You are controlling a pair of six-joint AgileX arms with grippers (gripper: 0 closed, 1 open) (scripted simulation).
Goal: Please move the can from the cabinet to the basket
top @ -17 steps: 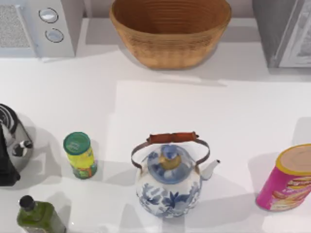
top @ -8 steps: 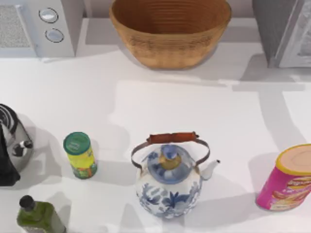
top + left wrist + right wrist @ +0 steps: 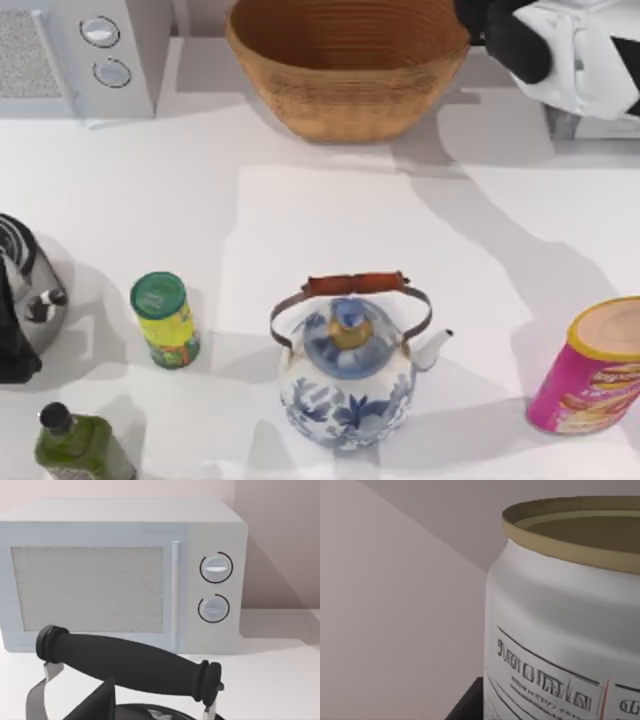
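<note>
apparently the can (image 3: 560, 630) is being held close in the right gripper (image 3: 500, 35) beside the basket (image 3: 350, 70), release over it being left undone.

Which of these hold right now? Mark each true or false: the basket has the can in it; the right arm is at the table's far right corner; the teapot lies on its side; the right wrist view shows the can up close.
1. The basket holds the can. False: its inside is bare.
2. The right arm is at the far right, beside the basket. True.
3. The teapot lies on its side. False: it stands upright.
4. The right wrist view shows the can close up. True.
</note>
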